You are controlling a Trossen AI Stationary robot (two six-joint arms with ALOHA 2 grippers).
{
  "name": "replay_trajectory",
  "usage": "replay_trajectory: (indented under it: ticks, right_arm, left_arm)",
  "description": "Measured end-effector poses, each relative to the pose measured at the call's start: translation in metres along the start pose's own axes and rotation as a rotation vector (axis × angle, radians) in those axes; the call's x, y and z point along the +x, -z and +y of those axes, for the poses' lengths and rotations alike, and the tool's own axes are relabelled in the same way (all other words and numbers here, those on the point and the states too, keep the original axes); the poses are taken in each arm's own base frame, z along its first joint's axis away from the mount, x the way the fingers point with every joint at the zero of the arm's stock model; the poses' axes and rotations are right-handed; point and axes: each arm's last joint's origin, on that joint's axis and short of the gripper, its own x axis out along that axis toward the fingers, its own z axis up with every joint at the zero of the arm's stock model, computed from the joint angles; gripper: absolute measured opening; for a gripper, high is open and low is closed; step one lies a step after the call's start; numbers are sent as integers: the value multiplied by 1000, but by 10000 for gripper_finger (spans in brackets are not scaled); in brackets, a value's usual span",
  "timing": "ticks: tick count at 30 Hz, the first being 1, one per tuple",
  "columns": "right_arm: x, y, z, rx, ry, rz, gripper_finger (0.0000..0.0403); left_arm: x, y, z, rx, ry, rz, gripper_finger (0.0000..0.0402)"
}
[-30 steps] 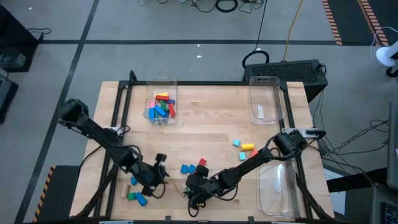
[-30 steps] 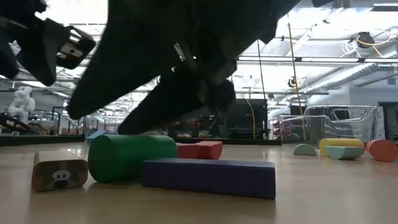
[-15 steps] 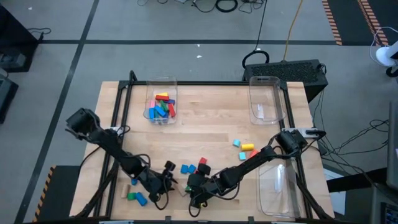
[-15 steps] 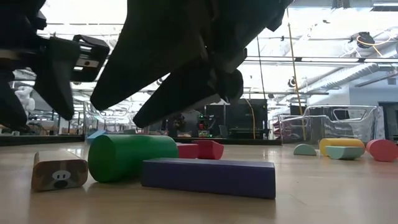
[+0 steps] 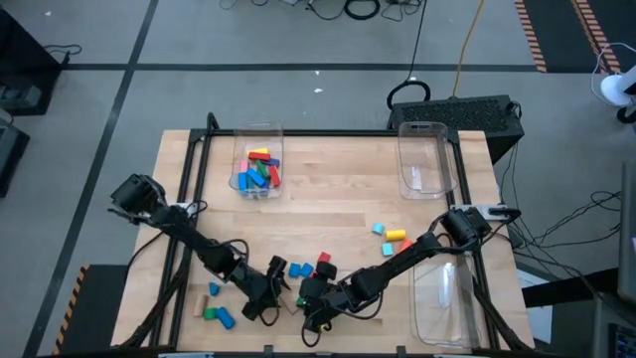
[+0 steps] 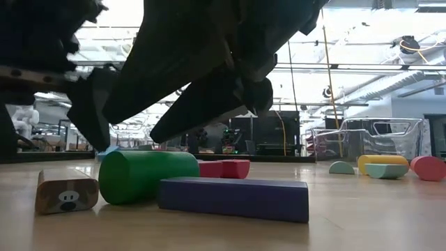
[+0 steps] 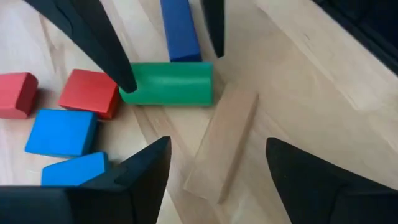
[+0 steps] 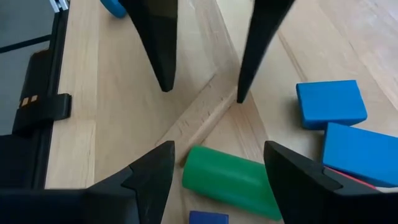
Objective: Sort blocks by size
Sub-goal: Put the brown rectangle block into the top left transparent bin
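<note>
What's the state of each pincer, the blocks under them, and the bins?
left pincer: open, straddling the wood bar, gripping nothing
right pincer: open, above the green cylinder, gripping nothing
wood bar: flat on the table, loose
green cylinder: on its side, loose
blue bar: flat, loose
back-left bin: upright, holds blocks
back-right bin: upright, no blocks visible
right-edge bin: upright, no blocks visible

You have blocks in four spots on the table. A mixed heap (image 5: 257,171) fills the clear bin near the far edge. Near the front edge lie a green cylinder (image 7: 166,84) on its side, a dark blue bar (image 7: 179,30), a plain wooden bar (image 7: 222,145), two red blocks (image 7: 89,92) and blue ones (image 7: 61,132). Pale blue and yellow pieces (image 5: 389,236) sit toward the right edge; green and blue ones (image 5: 217,315) lie near the front left corner.
</note>
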Motion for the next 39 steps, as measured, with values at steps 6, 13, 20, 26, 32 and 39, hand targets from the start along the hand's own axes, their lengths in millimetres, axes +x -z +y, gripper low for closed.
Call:
replay_trajectory:
  ticks: [6,13,20,26,32,39]
  right_arm:
    - [0,1,0,-7,4,6,231]
    - [0,2,-3,-20,21,25,231]
    - [1,2,-6,-40,36,39,231]
    - [-3,6,-9,-92,74,93,231]
    - [-24,2,-10,-128,128,132,231]
    - [-50,0,-2,-176,176,104,231]
  left_arm:
    - [11,10,6,-14,11,53,232]
    - [15,12,7,-20,15,64,184]
    - [15,12,7,-21,0,65,112]
    - [7,9,11,-43,-82,66,115]
    - [-22,0,20,-47,-218,73,120]
    - [-76,-11,45,-104,-356,47,120]
